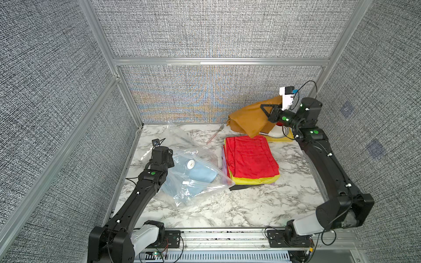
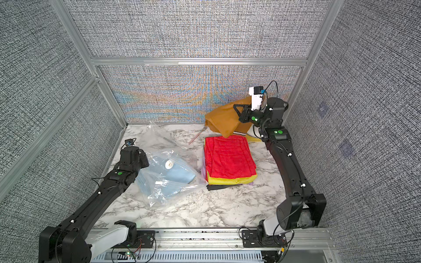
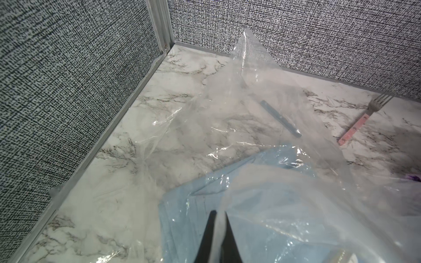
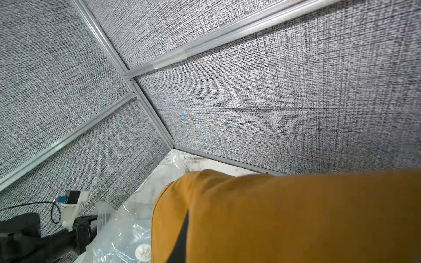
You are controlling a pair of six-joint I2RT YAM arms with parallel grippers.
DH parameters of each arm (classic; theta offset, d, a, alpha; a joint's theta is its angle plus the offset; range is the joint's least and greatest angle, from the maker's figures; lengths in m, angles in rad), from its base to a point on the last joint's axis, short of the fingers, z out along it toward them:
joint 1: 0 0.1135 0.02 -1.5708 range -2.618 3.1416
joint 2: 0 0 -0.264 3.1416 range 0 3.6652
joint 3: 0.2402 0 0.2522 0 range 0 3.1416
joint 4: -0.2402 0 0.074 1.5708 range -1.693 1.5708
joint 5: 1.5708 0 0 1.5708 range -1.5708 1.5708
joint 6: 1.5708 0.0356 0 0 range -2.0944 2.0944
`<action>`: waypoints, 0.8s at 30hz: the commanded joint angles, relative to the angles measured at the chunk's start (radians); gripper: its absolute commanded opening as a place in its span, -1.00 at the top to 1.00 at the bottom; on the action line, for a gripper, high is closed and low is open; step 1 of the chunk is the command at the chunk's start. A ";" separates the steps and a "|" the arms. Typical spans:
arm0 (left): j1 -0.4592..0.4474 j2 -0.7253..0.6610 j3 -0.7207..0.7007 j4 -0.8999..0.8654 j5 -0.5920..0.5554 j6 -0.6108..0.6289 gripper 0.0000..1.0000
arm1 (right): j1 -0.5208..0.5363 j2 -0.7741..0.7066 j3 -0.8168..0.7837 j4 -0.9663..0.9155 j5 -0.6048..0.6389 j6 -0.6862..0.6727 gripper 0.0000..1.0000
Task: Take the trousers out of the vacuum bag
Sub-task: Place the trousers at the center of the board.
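The clear vacuum bag point(image 1: 198, 184) point(image 2: 173, 189) point(image 3: 262, 102) lies crumpled at the table's left, its white valve point(image 1: 191, 164) point(image 2: 169, 164) facing up. Light blue trousers point(image 1: 201, 174) point(image 2: 181, 174) point(image 3: 182, 216) lie inside it. My left gripper point(image 3: 219, 214) is shut on a fold of the bag's film. At the back right, my right gripper point(image 1: 263, 108) point(image 2: 235, 107) is shut on the orange trousers point(image 1: 247, 121) point(image 2: 223, 120) point(image 4: 284, 216), which hang in the air. Below them lies a stack: red trousers point(image 1: 250, 157) point(image 2: 227, 157) on yellow point(image 1: 255, 181), lilac point(image 1: 224, 174) and dark grey point(image 1: 241, 187).
A fork with a pink handle point(image 1: 214, 135) point(image 2: 196, 136) point(image 3: 354, 128) lies near the back wall. A white round object point(image 1: 279, 133) stands on a yellow board point(image 1: 286, 138) behind the right arm. Patterned walls close the left, back and right sides.
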 commanded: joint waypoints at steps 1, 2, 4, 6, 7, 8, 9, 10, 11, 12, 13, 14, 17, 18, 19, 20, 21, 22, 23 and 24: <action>0.006 -0.006 0.007 -0.004 -0.025 0.000 1.00 | -0.011 0.039 0.035 0.181 -0.102 0.013 1.00; 0.007 -0.007 0.006 -0.007 -0.026 -0.001 1.00 | -0.015 0.051 0.037 0.193 -0.115 0.022 1.00; 0.007 -0.012 0.002 -0.009 -0.026 0.000 1.00 | -0.019 0.073 0.035 0.217 -0.140 0.030 1.00; 0.011 -0.019 -0.004 -0.009 -0.029 0.002 1.00 | -0.021 0.093 0.036 0.237 -0.162 0.032 1.00; 0.011 -0.023 -0.007 -0.009 -0.030 0.002 1.00 | -0.020 0.102 0.040 0.240 -0.167 0.032 1.00; 0.011 -0.025 -0.007 -0.009 -0.031 0.005 1.00 | -0.021 0.113 0.041 0.245 -0.176 0.032 1.00; 0.012 -0.027 -0.007 -0.011 -0.032 0.005 1.00 | -0.023 0.122 0.045 0.250 -0.182 0.032 1.00; 0.012 -0.030 -0.007 -0.011 -0.032 0.006 1.00 | -0.025 0.131 0.048 0.250 -0.185 0.032 1.00; 0.014 -0.030 -0.007 -0.011 -0.032 0.006 1.00 | -0.026 0.140 0.052 0.250 -0.190 0.032 1.00; 0.014 -0.032 -0.006 -0.010 -0.032 0.005 1.00 | -0.028 0.148 0.054 0.250 -0.197 0.029 1.00; 0.014 -0.032 -0.007 -0.010 -0.031 0.006 1.00 | -0.031 0.153 0.054 0.249 -0.200 0.027 1.00; 0.015 -0.033 -0.006 -0.012 -0.032 0.006 1.00 | -0.032 0.159 0.052 0.245 -0.205 0.025 1.00; 0.016 -0.037 -0.007 -0.013 -0.034 0.007 1.00 | -0.044 0.164 0.032 0.236 -0.225 0.016 1.00; 0.016 -0.038 -0.008 -0.013 -0.034 0.008 1.00 | -0.049 0.160 0.018 0.235 -0.229 0.014 1.00; 0.016 -0.038 -0.008 -0.014 -0.033 0.010 1.00 | -0.051 0.155 0.005 0.235 -0.232 0.014 1.00; 0.015 -0.039 -0.007 -0.014 -0.033 0.008 1.00 | -0.055 0.146 -0.012 0.235 -0.231 0.012 1.00; 0.017 -0.038 -0.007 -0.014 -0.032 0.011 1.00 | -0.057 0.136 -0.030 0.235 -0.229 0.010 1.00; 0.017 -0.037 -0.006 -0.012 -0.032 0.011 1.00 | -0.059 0.125 -0.046 0.234 -0.229 0.008 1.00; 0.017 -0.037 -0.005 -0.012 -0.030 0.011 1.00 | -0.061 0.112 -0.064 0.234 -0.229 0.006 1.00; 0.017 -0.035 -0.004 -0.012 -0.028 0.010 1.00 | -0.063 0.097 -0.086 0.232 -0.227 0.000 1.00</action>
